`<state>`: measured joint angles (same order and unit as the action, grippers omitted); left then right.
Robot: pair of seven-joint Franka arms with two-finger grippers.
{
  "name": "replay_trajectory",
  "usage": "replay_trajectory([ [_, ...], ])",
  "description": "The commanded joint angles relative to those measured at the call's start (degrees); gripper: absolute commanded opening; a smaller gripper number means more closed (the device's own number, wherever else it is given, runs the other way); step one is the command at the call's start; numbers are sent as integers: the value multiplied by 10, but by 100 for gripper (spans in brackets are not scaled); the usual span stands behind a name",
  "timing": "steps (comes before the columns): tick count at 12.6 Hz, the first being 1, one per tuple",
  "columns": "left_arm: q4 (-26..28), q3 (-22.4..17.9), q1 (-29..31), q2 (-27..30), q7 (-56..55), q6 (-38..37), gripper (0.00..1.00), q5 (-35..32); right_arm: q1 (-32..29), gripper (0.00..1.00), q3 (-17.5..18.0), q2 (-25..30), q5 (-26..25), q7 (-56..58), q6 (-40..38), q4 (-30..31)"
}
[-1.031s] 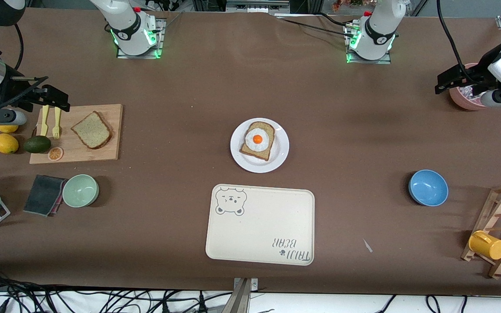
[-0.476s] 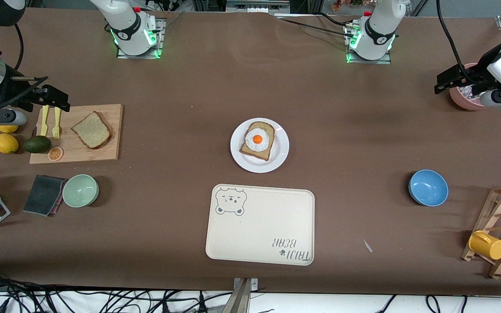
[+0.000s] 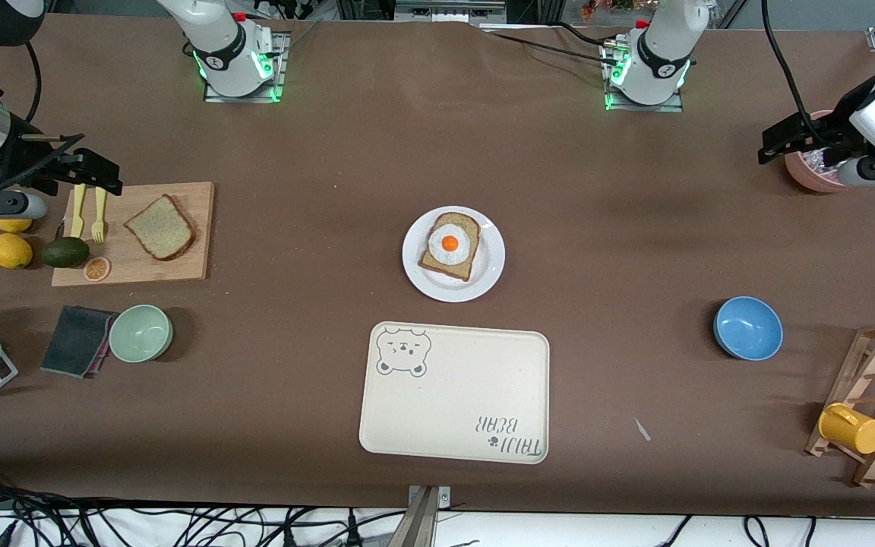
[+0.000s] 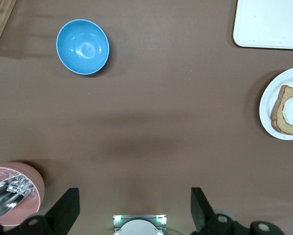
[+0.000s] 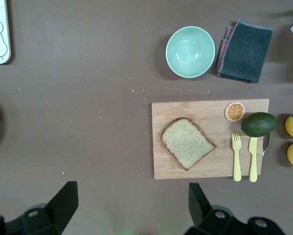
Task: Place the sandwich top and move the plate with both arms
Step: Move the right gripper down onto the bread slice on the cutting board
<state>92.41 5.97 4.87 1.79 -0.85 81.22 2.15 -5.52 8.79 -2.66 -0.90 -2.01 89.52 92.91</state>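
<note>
Table covering looking matt brown, cloth-like. Cutting board showing pale wood grain; sandwich top lying on it, looking porous, speckled, with darker crust. Plate gleaming smooth white. Tray, just beside plate, appearing matt cream. Blue bowl shining glossy.

Speckled brown sandwich top, white plate, cream bear-print tray.
</note>
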Motion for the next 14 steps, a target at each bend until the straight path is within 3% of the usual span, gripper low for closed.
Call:
replay_trajectory([
  [1,-13,4,4,-4,-3,-10,100,11,2,100,5,-45,-28,6,3,-5],
  [6,-13,4,4,-4,-4,-10,100,10,6,100,7,-113,-96,-6,20,13],
  [9,-13,4,4,-4,-3,-10,100,10,6,100,7,-94,-103,-12,129,119],
  [12,-13,4,4,-4,-4,-10,100,10,6,100,7,-92,-151,-53,238,227],
  [14,-13,4,4,-4,-4,-10,100,10,7,100,7,-97,-175,-89,259,261],
])
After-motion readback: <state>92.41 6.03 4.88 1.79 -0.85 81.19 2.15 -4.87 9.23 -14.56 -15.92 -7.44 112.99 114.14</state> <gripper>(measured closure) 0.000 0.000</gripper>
